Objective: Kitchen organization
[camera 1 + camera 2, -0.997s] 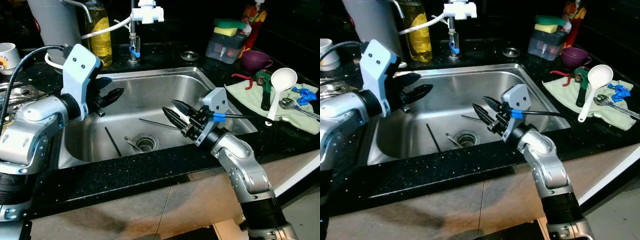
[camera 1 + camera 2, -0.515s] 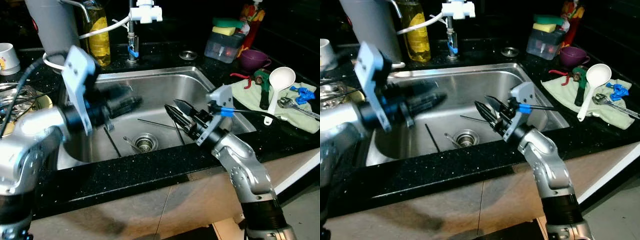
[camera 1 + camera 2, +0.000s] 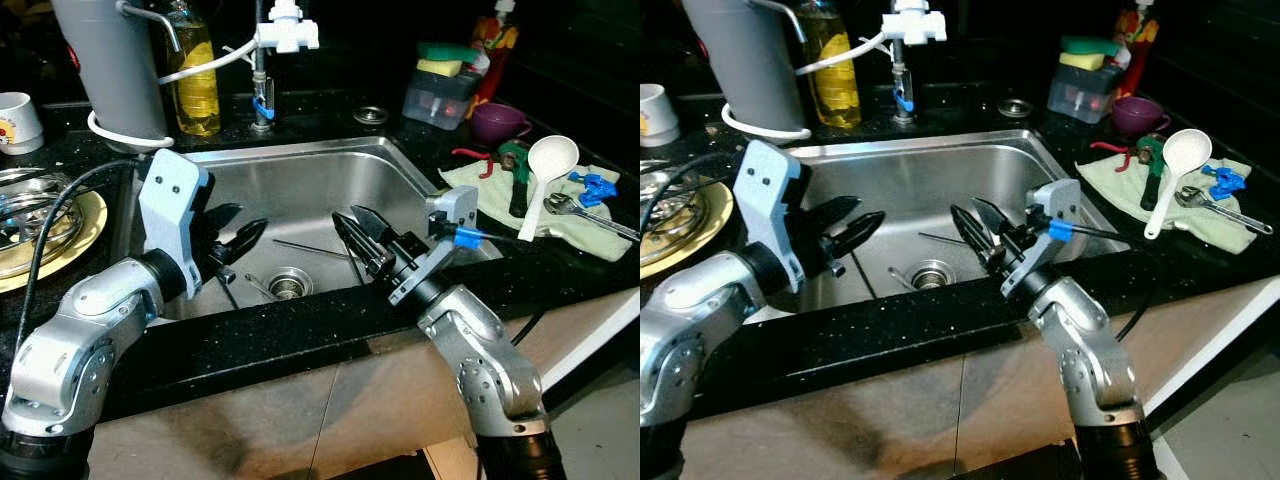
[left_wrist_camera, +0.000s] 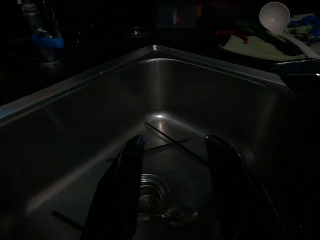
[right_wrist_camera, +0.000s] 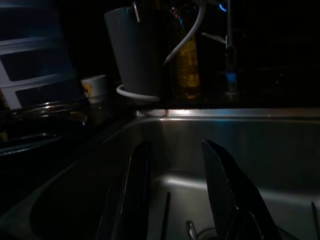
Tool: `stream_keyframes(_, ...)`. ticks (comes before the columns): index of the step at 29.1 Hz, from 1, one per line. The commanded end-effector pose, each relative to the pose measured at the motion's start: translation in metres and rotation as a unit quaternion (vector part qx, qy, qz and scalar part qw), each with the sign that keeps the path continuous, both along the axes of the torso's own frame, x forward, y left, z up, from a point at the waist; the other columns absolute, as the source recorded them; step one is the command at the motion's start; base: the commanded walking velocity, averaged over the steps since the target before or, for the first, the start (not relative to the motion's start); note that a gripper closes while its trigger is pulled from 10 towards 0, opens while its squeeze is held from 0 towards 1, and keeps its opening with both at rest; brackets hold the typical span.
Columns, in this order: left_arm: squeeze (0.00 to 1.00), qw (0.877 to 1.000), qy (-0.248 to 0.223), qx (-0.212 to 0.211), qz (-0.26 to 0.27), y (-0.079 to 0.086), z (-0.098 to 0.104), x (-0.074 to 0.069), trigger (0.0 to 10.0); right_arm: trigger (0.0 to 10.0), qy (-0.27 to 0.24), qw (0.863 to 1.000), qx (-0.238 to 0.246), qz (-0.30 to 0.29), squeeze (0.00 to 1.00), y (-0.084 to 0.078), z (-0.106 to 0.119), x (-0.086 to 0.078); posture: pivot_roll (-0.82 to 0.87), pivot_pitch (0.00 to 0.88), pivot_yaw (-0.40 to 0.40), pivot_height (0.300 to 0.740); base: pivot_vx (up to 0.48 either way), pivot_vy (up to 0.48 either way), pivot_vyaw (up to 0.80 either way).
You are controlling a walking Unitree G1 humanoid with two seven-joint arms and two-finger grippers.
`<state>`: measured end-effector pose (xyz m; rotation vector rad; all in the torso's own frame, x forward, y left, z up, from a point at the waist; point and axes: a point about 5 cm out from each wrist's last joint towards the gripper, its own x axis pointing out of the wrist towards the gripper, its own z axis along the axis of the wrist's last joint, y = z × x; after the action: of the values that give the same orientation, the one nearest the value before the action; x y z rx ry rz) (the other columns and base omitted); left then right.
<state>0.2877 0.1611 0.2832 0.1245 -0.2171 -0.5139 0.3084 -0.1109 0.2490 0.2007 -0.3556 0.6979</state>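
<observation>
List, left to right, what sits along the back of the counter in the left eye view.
White mug → grey cylindrical container → yellow liquid bottle → white-topped faucet → clear plastic box with sponges → purple cup.

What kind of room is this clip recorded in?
Most likely a home kitchen: a stainless steel sink set in a black speckled countertop, a tap behind it, and a white ladle lying on a green cloth beside the basin.
</observation>
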Motion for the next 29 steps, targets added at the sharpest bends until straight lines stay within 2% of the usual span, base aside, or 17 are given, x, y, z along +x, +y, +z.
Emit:
stream_keyframes(1, 0.00, 1.000, 0.002, 0.003, 0.006, 0.0008, -0.0023, -0.0008, 10.0, 10.0, 0.000, 1.000, 0.000, 0.000, 0.00, 0.0002, 0.0009, -0.0021, -0.05, 0.171, -0.043, 0.740, 0.000, 0.000, 0.00)
stream_keyframes(14, 0.00, 0.999, -0.002, 0.008, 0.036, -0.0018, -0.0079, -0.0002, 10.0, 10.0, 0.018, 1.000, -0.002, -0.015, 0.00, 0.0029, -0.0034, -0.0037, -0.05, 0.176, -0.044, 0.740, 0.000, 0.000, 0.00)
stream_keyframes(29, 0.00, 1.000, 0.000, -0.003, 0.029, -0.0046, -0.0082, 0.0013, 10.0, 10.0, 0.026, 0.999, -0.004, -0.019, 0.00, 0.0037, -0.0046, -0.0039, -0.05, 0.174, -0.040, 0.740, -0.017, 0.000, 0.00)
